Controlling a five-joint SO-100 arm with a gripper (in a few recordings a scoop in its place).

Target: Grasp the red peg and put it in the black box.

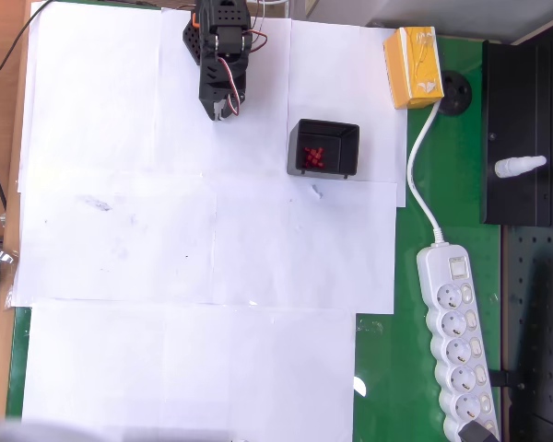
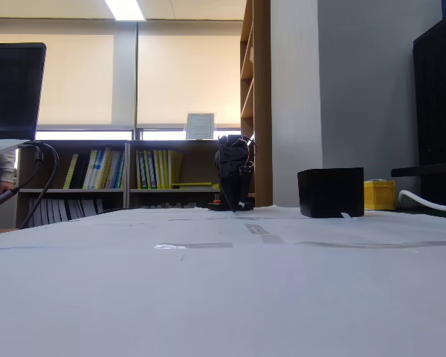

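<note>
- In the overhead view the black robot arm sits folded at the top edge of the counter [image 1: 166,230], which is covered with taped white paper sheets; its claw [image 1: 223,111] points down the picture, tip close over the paper.
- Whether the claw's fingers stand apart or together cannot be told: they are small and dark in the overhead view, and the fixed view shows the arm only as a distant dark shape [image 2: 233,178].
- The small square black box with thick walls [image 1: 323,148] rests on the paper to the right of the claw, apart from it; in the fixed view the box [image 2: 331,192] stands right of the arm.
- Inside the box lies a bunch of tiny dark-red rounded pegs [image 1: 312,157], clustered toward its left half.
- No single red peg can be made out lying on the paper; a small pale mark sits just below the box.
- A yellow cardboard carton [image 1: 415,66] stands upper right of the box, at the edge of the paper.
- A white power strip [image 1: 456,341] lies on the green mat at the right, its white cable running up toward the carton.
- A big black pegboard panel [image 1: 535,313] fills the right edge.
</note>
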